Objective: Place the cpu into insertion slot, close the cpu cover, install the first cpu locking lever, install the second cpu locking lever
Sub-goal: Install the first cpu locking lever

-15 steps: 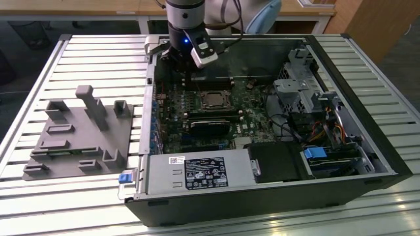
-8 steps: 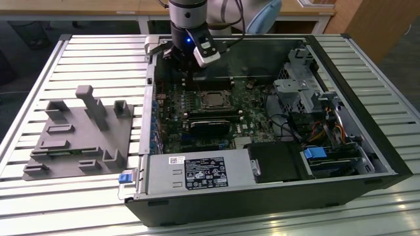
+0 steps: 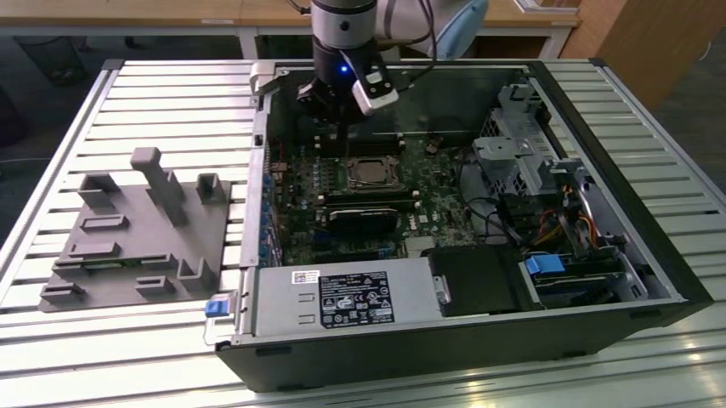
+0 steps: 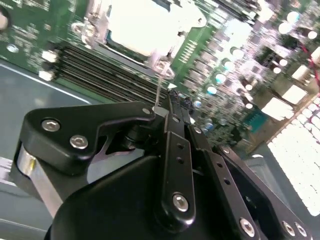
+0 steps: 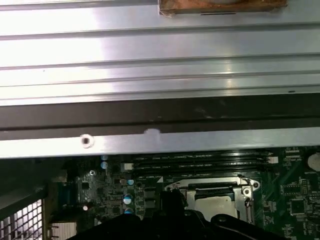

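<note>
The pale silvery cpu (image 3: 369, 174) lies in the insertion slot (image 3: 350, 165) on the green board inside the open computer case. The cpu cover (image 5: 200, 186), a thin metal frame, seems to lie flat around the cpu (image 5: 213, 205). My gripper (image 3: 339, 138) hangs just behind the slot, toward the case's back wall, fingers pointing down. In the second wrist view the gripper (image 4: 172, 100) has its black fingers pressed together. A thin wire locking lever (image 4: 159, 85) rises from the slot's corner right beside the fingertips; I cannot tell whether they touch it. The cpu (image 4: 142, 22) shows bright beyond.
Long black memory slots (image 4: 110, 70) run beside the socket. A silver power supply (image 3: 340, 297) and a drive cage (image 3: 522, 161) with cables stand in the case. A grey fixture block (image 3: 136, 229) sits on the slatted table at the exterior view's left. The case wall (image 5: 150, 115) stands close behind the gripper.
</note>
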`<move>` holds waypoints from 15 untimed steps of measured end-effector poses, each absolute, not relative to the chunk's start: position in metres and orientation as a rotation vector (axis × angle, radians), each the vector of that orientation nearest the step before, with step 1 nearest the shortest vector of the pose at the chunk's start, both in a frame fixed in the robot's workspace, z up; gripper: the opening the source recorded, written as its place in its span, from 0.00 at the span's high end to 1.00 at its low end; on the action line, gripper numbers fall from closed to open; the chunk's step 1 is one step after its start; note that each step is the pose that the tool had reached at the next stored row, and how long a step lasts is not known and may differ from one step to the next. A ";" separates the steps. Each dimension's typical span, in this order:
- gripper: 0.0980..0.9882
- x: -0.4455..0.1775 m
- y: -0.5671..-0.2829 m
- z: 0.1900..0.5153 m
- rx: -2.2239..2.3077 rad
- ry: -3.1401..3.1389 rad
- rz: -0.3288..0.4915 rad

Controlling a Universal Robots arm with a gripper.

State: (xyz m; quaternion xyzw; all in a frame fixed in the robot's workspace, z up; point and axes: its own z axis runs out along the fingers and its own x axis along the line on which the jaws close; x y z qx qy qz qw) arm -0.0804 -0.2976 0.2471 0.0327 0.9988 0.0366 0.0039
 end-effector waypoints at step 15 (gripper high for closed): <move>0.99 -0.049 -0.297 0.240 0.088 3.132 0.140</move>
